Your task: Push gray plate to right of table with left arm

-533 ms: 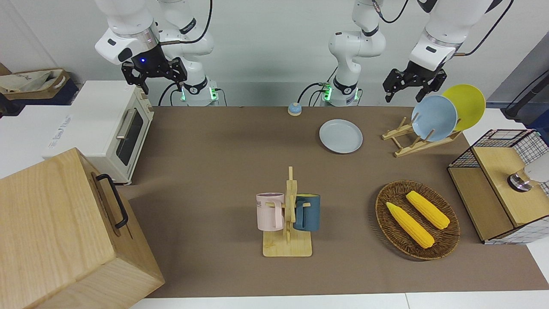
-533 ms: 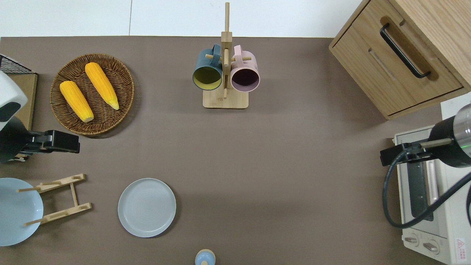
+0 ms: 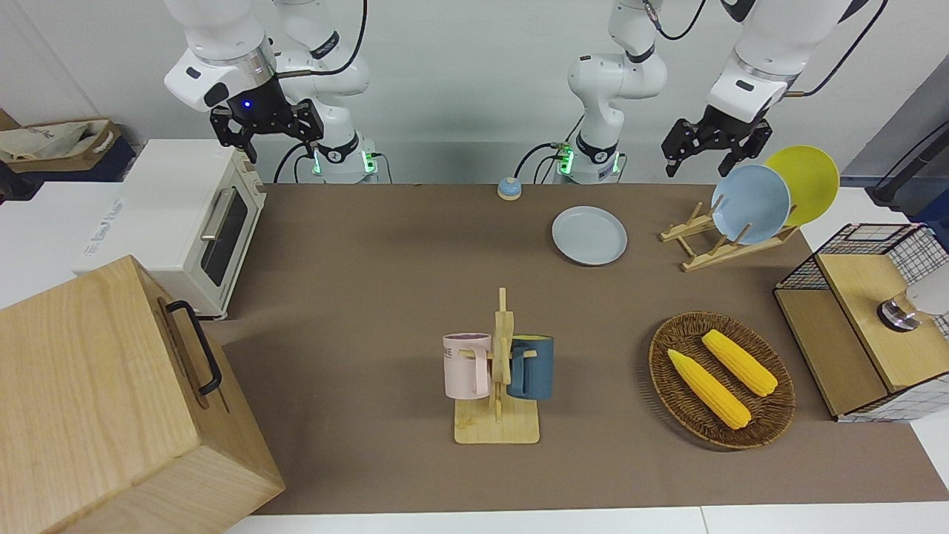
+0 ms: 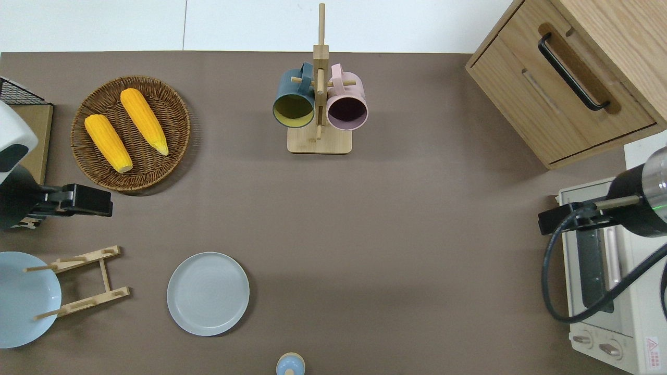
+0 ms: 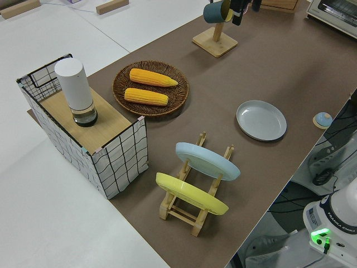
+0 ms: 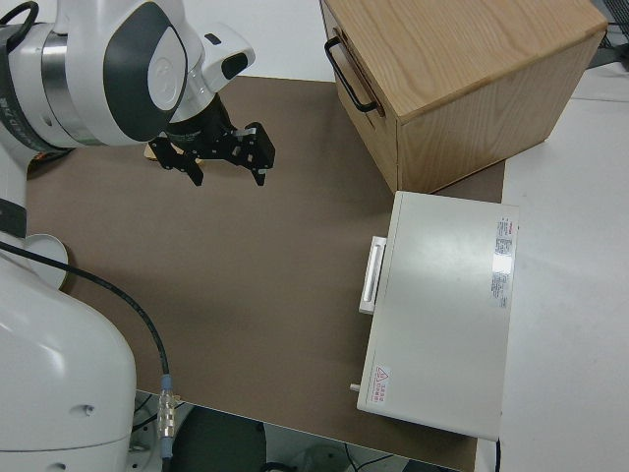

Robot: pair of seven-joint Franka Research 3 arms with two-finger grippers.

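Overhead view, gray plate [image 4: 208,293] flat, left claw [image 3: 715,152] open

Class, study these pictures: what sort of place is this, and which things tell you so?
Probably a robotics lab staged as a kitchen: two white robot arms behind a table holding a toaster oven, mug rack and basket of corn.

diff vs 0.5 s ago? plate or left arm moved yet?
Nothing. The left gripper has not moved in the overhead view and holds nothing; its fingers are open. The gray plate lies where it was on the table, untouched. The right arm is parked, unchanged.
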